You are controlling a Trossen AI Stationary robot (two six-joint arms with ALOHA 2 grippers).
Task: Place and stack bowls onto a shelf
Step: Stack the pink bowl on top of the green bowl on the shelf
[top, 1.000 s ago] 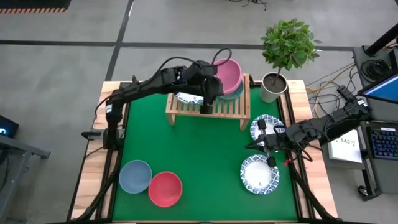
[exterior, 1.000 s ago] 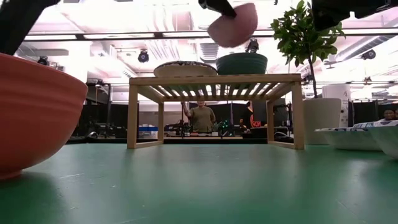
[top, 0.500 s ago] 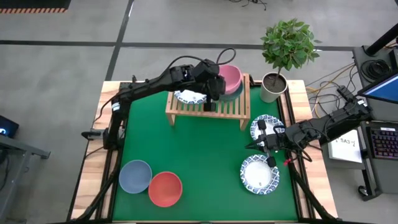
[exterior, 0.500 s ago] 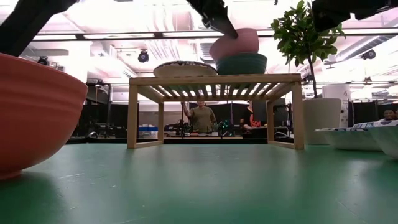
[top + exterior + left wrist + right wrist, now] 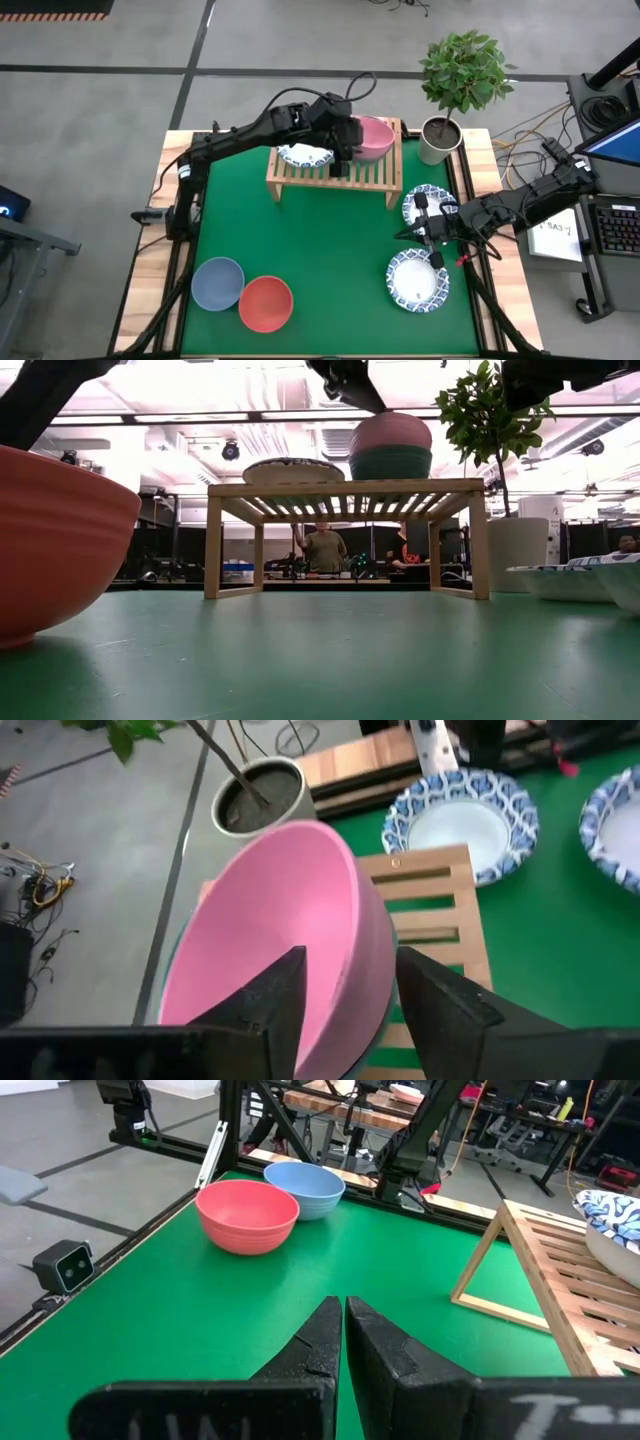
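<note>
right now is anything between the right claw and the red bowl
Nothing visible. In the right wrist view, bare green mat runs from the shut right claw to the red bowl; the blue-grey bowl sits beside and behind it, the shelf off to one side.

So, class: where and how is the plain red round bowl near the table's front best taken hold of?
Probably by the rim of the plain red round bowl, from straight above on the side away from the blue-grey bowl. It sits upright and open, its thin rim exposed, and the two bowls sit very close together there.
</note>
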